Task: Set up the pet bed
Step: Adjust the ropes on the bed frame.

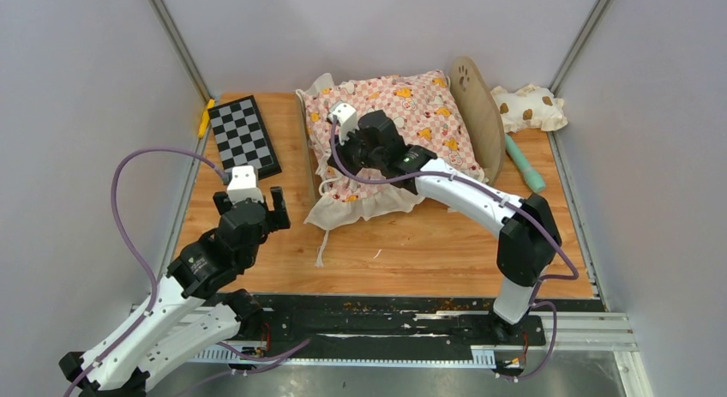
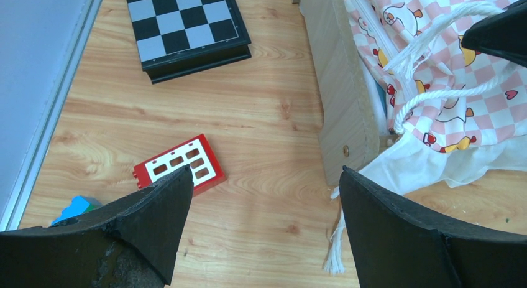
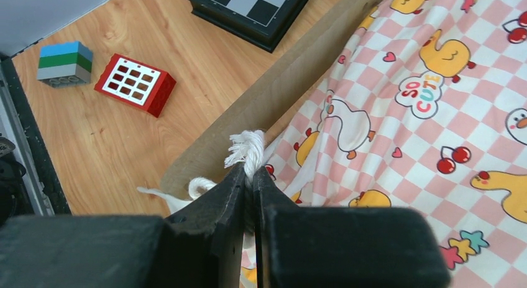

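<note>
right gripper point(image 3: 250, 175) pinching white cord point(image 3: 246, 148), left gripper point(image 2: 264, 173) spread wide

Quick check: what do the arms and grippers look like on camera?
Left arm and right arm match: white shells, black joints, a purple cable looping along each. Left gripper and right gripper have matte-black wedge fingers, with a white camera block behind.

So the pet bed point(image 1: 484, 135) sits right way up at the far middle of my table point(image 1: 411, 251), lengthwise left to right. It's a light-wood frame. The tall rounded headboard point(image 1: 477, 105) with a paw-print cutout point(image 1: 464, 72) is at the right end, and a low plain end board point(image 1: 304, 153) is on the left. Can't see its base.
</note>
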Available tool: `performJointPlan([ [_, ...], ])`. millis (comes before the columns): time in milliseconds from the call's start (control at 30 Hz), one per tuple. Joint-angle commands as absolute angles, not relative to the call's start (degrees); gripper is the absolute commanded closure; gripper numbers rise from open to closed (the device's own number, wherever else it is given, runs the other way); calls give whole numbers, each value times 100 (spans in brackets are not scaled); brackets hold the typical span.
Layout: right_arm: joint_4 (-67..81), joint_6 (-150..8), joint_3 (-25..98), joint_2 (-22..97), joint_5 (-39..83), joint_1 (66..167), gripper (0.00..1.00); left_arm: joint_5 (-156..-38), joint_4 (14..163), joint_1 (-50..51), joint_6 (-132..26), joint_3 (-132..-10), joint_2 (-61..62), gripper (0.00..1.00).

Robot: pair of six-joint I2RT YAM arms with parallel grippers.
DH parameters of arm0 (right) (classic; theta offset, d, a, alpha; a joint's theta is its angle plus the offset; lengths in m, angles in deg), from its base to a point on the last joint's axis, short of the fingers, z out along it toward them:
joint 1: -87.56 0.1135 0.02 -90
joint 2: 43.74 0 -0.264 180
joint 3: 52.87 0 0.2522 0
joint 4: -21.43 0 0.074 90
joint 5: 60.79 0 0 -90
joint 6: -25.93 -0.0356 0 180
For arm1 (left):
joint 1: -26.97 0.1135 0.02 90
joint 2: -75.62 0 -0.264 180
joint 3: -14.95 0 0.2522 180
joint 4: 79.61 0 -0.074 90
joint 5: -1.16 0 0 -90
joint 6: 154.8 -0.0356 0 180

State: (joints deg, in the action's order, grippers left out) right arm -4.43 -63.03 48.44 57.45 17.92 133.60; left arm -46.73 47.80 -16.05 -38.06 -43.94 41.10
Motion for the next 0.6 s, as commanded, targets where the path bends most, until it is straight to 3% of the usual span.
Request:
performJointPlan([
  [0, -376, -6189, 5168, 5961, 1389, 13361, 90, -4578, 4786, -1582, -3746, -4355, 4224, 7],
  [567, -666, -6169, 5479, 6505, 1508, 13401, 89, -4585, 4708, -1583, -3713, -4276, 4302, 6],
])
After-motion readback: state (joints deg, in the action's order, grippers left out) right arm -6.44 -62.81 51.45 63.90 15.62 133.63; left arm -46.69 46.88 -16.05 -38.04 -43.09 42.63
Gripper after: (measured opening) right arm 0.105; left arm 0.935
